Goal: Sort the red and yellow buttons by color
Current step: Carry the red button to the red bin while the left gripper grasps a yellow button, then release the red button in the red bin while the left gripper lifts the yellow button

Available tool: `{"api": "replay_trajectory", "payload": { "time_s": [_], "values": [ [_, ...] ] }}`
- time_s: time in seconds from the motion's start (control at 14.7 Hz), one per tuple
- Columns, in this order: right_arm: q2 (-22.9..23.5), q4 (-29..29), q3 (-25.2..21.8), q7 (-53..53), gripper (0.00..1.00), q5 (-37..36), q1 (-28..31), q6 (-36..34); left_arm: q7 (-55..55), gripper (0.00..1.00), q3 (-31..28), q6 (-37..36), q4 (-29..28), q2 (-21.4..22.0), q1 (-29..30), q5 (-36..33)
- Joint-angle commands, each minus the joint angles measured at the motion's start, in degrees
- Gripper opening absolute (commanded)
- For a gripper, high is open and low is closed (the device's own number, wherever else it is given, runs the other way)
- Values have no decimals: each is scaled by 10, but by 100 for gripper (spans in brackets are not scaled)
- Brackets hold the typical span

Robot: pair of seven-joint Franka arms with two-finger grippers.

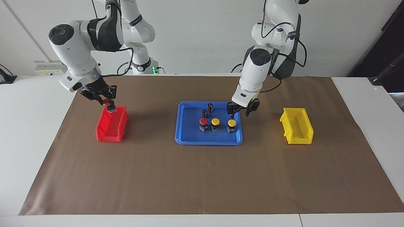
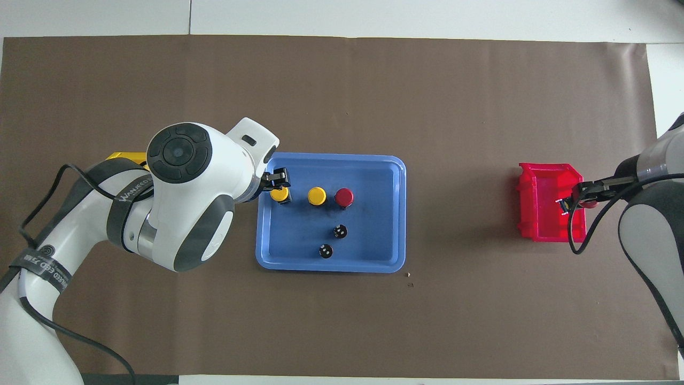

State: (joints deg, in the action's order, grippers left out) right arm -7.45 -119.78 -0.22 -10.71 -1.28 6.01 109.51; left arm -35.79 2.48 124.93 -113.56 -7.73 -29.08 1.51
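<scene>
Facing view, starting at the upper left of the frame: the right gripper (image 1: pixel 105 101) is clamped on a red button (image 1: pixel 107 102), red cap up between the fingertips and black body hanging below; it hangs over the red bin (image 1: pixel 111 130) about midway between the robots' end and the opposite end; the drop lies straight down, so I judge a small descent over the bin's hollow is all that release calls for; in the overhead view the same pair shows at the right edge of the frame, over the red bin's outer wall.

On to the centre: the blue tray (image 1: pixel 186 138) carries a row of three, a second red button (image 1: pixel 203 124), then a yellow button (image 1: pixel 215 124), then the end yellow button (image 1: pixel 231 125); two dark capless cylinders (image 1: pixel 207 110) stand above the row in the frame.

Just right of centre, the left gripper (image 1: pixel 241 110) hovers over the tray's corner, fingers apart; the end yellow button sits directly below it and slightly lower left in the frame, upright, cap up; so the coming move looks like a short straight descent; the left arm is plainly the nearer one.

Far right: the yellow bin (image 1: pixel 296 137) stands with nothing visible inside.
</scene>
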Motion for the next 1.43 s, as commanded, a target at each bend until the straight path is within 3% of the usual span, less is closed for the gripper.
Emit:
{"api": "replay_trajectory", "payload": {
  "time_s": [0.0, 0.48, 0.68, 0.75, 0.81, 0.88, 0.95, 1.02, 1.15, 1.22, 1.36],
  "values": [
    [-41, -86, 9, -30, 21, 17, 29, 72, -35, 76, -7, 53, -24, -13, -23, -8],
    [-11, -160, 8, -30, 21, 36, 26, 206, -43, 76, -7, 81, -44, -19, -31, -8],
    [-4, -175, 8, -31, 21, 36, 26, 236, -60, 70, -8, 94, -43, -31, -35, -8],
    [-7, -190, 8, -33, 21, 36, 28, 243, -66, 61, -8, 96, -43, -33, -41, -8],
    [-9, -199, 8, -34, 21, 36, 28, 255, -67, 45, -8, 95, -42, -39, -41, -8],
    [-6, -205, 8, -42, 21, 36, 33, 257, -67, 15, -9, 90, -40, -39, -41, -8],
    [-6, -205, 8, -48, 21, 36, 36, 258, -67, 1, -9, 84, -34, -39, -41, -8],
    [-6, -205, 8, -48, 24, 36, 37, 258, -70, 1, -9, 66, -22, -37, -40, -8],
    [-6, -205, 8, -50, 55, 36, 35, 259, -58, 1, -10, -12, 10, -19, -34, -8],
    [-5, -201, 8, -50, 64, 36, 36, 256, -45, 1, -11, -41, 16, -3, -27, -8],
    [3, -163, 8, -53, 71, 36, 37, 222, 12, 1, -11, -98, 19, 31, 3, -8]
  ]
}}
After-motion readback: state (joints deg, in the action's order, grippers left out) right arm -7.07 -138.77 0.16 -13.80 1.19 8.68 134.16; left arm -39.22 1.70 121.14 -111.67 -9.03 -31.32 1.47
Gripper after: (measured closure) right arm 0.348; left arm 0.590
